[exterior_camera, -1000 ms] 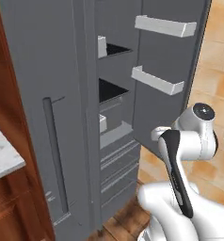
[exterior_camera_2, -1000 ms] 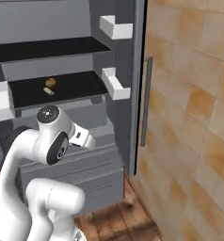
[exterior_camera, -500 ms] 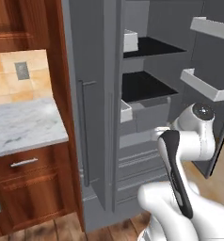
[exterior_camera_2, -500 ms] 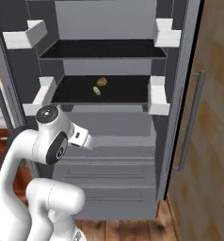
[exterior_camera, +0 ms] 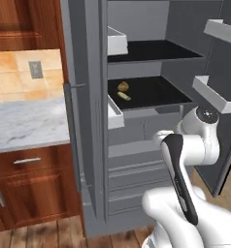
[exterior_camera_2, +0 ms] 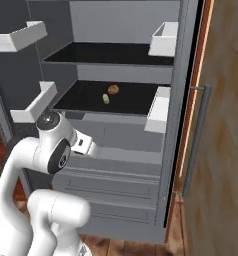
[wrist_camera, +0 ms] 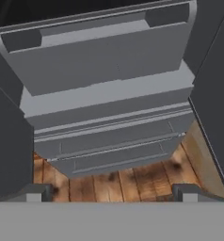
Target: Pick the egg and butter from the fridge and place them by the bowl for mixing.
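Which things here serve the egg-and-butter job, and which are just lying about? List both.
Job: egg and butter on the lower black shelf; fridge, open; gripper, open.
Lying about: marble counter; wooden cupboards.

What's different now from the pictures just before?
The base has swung around to face the open fridge more squarely, so the whole scene shifted in both base views; the things themselves did not move. Nothing was grabbed or let go. The egg and the butter stay side by side on the lower shelf. The arm keeps its folded pose, and the gripper stays open.
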